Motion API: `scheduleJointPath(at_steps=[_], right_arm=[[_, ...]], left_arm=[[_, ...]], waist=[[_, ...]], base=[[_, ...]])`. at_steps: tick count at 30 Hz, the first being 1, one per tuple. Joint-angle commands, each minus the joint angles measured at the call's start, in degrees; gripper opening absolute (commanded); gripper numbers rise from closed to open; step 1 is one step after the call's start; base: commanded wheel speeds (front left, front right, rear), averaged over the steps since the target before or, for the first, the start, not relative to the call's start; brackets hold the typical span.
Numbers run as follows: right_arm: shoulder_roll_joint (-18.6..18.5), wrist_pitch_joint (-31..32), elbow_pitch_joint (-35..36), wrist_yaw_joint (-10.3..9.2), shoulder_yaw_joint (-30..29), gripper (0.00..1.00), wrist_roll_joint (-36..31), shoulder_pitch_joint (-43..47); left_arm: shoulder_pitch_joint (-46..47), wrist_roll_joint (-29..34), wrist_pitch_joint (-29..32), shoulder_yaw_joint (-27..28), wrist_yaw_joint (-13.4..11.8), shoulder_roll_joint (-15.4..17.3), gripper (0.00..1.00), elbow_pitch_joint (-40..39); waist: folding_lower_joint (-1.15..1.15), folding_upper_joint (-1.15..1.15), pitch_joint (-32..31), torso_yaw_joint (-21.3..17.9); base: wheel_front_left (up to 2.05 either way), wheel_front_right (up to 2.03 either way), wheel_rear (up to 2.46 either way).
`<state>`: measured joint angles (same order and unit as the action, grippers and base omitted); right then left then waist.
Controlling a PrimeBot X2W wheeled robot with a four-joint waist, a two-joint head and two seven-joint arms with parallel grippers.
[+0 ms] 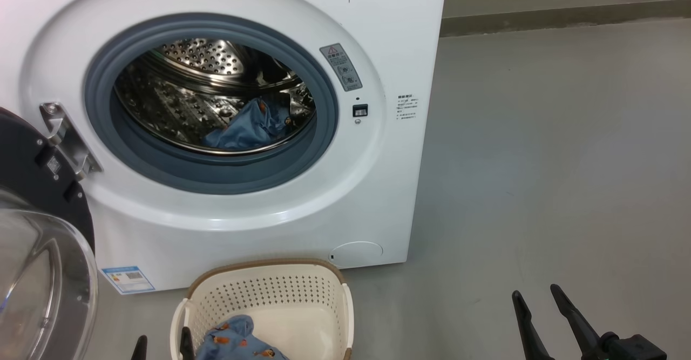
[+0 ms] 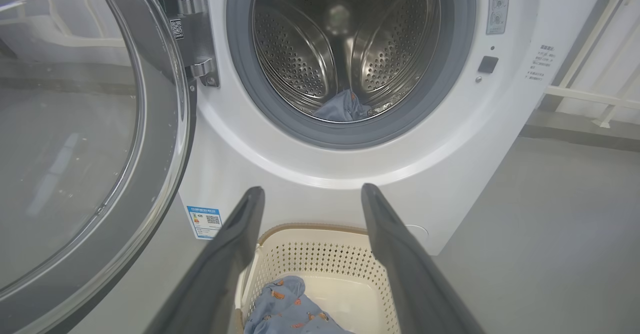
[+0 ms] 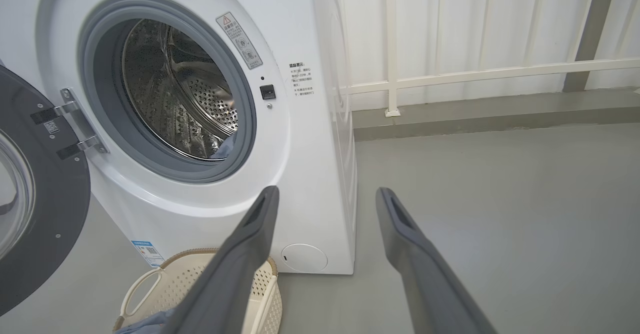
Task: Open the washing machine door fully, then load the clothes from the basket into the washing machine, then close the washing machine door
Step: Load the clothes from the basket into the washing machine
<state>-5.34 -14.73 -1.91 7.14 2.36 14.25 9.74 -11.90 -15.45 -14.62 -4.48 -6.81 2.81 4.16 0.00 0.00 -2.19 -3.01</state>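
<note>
The door [image 1: 43, 241] hangs swung wide left, so the washer [image 1: 378, 198] mouth is clear for loading. One basket [image 1: 280, 295] sits just before it, likely to keep carries short. Two garments show: the loaded garment [image 1: 245, 128] in the drum [image 1: 183, 95], the waiting garment [image 1: 237, 341] in the basket's near left. The left tool [image 2: 312, 194] hovers above it, the right tool [image 1: 536, 294] over the floor [image 1: 540, 160] at right; both gape wide, empty.
</note>
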Motion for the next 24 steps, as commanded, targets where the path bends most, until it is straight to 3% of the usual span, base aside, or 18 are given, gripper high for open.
scheduleJointPath(at_steps=[1, 10, 17, 24], right_arm=[[-0.6, -0.3, 1.5, 0.35, 1.3, 1.0, -0.1, -1.0], [-0.3, -0.3, 1.6, 0.35, 1.3, 1.0, -0.1, -1.2], [0.0, -0.3, 1.8, 0.35, 1.9, 1.0, -0.2, -1.8], [0.8, -0.3, 2.8, 0.35, 2.5, 1.0, -0.8, -5.4]], left_arm=[[0.9, -0.3, -0.4, 2.1, -0.3, 0.1, 1.0, -1.6], [0.7, -1.1, -0.4, 2.1, 0.0, 0.1, 1.0, -0.4], [2.8, -2.7, 1.4, 0.9, 2.0, 0.6, 1.0, 3.3], [8.5, -5.5, 7.3, 1.4, 3.5, 2.3, 1.0, 7.8]], waist=[[0.0, 0.0, 0.1, -0.1], [0.0, 0.0, 0.8, -0.5], [0.0, 0.0, 2.8, -1.0], [0.0, 0.0, 10.6, -2.9]], base=[[0.0, 0.0, 0.0], [0.0, 0.0, 0.0], [0.0, 0.0, 0.0], [0.0, 0.0, 0.0]])
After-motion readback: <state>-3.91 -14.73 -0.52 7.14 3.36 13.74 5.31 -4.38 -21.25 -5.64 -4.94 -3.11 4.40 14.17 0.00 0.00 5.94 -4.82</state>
